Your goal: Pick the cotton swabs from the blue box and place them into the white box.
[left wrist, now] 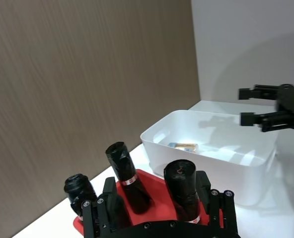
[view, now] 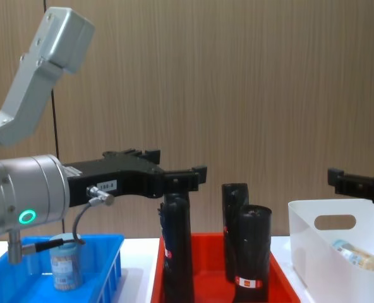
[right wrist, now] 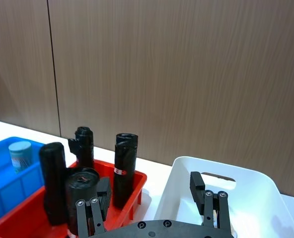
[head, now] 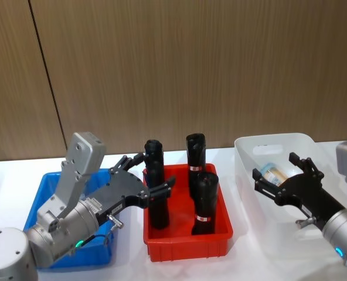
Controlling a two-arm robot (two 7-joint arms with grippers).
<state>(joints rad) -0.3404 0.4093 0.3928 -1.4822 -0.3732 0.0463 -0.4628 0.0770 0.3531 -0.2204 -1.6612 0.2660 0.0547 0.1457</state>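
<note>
Left gripper (head: pixel 157 168) hangs over the 9 o'clock edge of the red bin (head: pixel 188 246), level with the top of the nearest of the four black cylinders (head: pixel 206 199). Fingers are spread wide and hold nothing. From the head view that cylinder sits between the fingers, but I can't tell if there is contact.

Blue box (head: pixel 44 196) is at 9 o'clock of the red bin, mostly under the left arm. One swab jar (view: pixel 64 264) stands upright in it, lid up, with nothing gripping it.

White box (head: pixel 273 139) is at 3 o'clock of the red bin. A second swab jar (head: pixel 272 174) lies on its side on the box floor, toward the 11 o'clock corner.

Right gripper (head: pixel 277 165) hovers above the white box, pointing toward 10 o'clock. Its fingers are apart and empty, up above the second swab jar and clear of it. In the chest view the tips sit higher than the box rim.
</note>
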